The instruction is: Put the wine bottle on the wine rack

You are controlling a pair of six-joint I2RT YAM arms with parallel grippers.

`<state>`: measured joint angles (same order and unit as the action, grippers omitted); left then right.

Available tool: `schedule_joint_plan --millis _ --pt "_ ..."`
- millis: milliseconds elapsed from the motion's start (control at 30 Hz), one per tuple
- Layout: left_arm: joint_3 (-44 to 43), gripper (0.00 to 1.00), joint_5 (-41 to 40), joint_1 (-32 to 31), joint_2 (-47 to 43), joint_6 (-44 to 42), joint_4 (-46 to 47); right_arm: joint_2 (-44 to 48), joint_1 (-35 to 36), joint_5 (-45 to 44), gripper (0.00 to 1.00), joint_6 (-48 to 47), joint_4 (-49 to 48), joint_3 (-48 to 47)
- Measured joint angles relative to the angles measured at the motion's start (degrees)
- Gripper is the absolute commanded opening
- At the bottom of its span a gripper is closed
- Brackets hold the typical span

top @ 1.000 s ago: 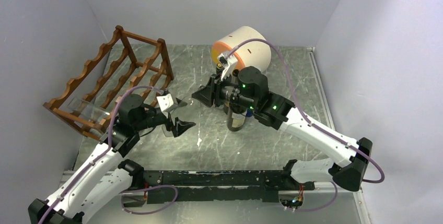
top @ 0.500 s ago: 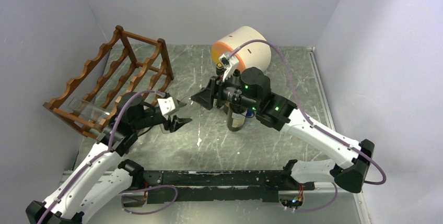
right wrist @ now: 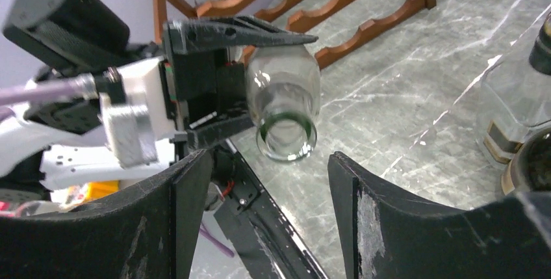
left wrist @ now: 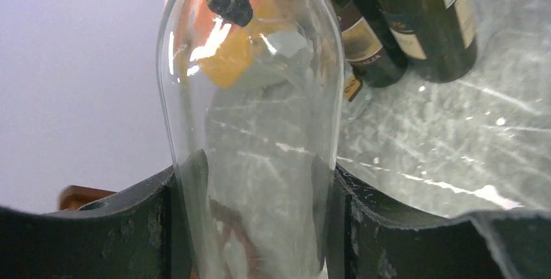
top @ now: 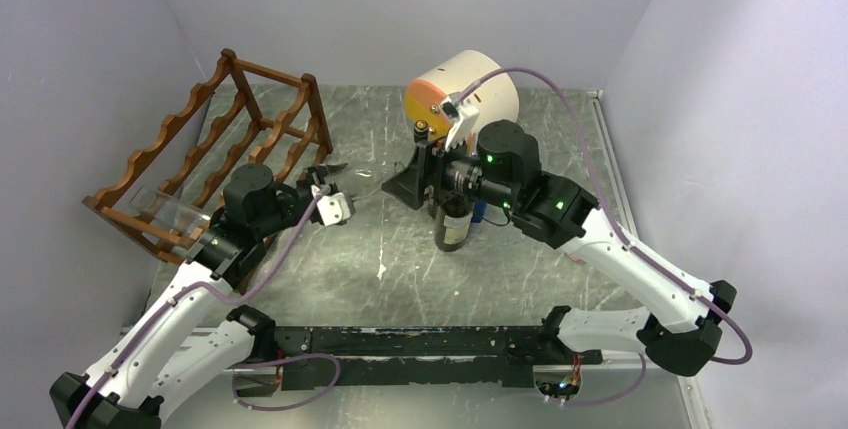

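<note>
A clear glass wine bottle (left wrist: pixel 253 97) sits crosswise between the black fingers of my left gripper (left wrist: pixel 253 175), which is shut on its body. In the right wrist view the same bottle (right wrist: pixel 284 97) hangs above the table in the left gripper (right wrist: pixel 214 84), its round end toward the camera. My right gripper (right wrist: pixel 266 162) is open and empty, a short way back from that end. From above, the left gripper (top: pixel 325 184) is just right of the reddish-brown wine rack (top: pixel 230 139), and the right gripper (top: pixel 410 184) faces it across a gap.
Dark labelled bottles (top: pixel 455 224) stand upright under the right wrist, close to its fingers. A white and orange cylinder (top: pixel 460 94) lies behind them. Another clear glass item (top: pixel 170 207) rests on the rack's near lower corner. Grey walls close in both sides.
The left gripper shut on the clear bottle and turned toward the rack. The right gripper opened, let go of it and drew back a little to the right.
</note>
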<state>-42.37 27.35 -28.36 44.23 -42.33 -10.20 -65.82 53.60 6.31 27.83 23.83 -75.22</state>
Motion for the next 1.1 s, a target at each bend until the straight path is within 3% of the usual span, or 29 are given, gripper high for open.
schedule_joint_plan --millis 167,233,533,867,1000,1100 --pt "0.0 0.07 -0.3 0.0 0.0 -9.6 0.2 -2.7 -1.2 -0.5 0.7 2.5 3.3 -7.0" --pt "0.0 0.07 -0.4 0.0 0.0 -12.6 0.2 -3.8 -1.9 -0.2 0.64 3.4 3.7 -7.8" --pt "2.7 0.07 -1.2 0.0 -2.0 -21.1 1.2 -7.5 -3.1 7.1 0.56 6.0 1.7 -1.8" --pt "4.4 0.07 -2.1 0.0 -2.5 -23.0 1.0 -9.0 -3.2 10.5 0.21 7.5 -0.5 0.3" --pt "4.7 0.08 -2.2 0.0 -2.5 -22.9 0.6 -8.9 -3.3 11.1 0.0 8.1 -1.4 1.3" --pt "4.8 0.17 -2.3 0.0 -2.5 -22.7 0.3 -8.9 -3.5 11.6 0.0 8.7 -1.9 1.8"
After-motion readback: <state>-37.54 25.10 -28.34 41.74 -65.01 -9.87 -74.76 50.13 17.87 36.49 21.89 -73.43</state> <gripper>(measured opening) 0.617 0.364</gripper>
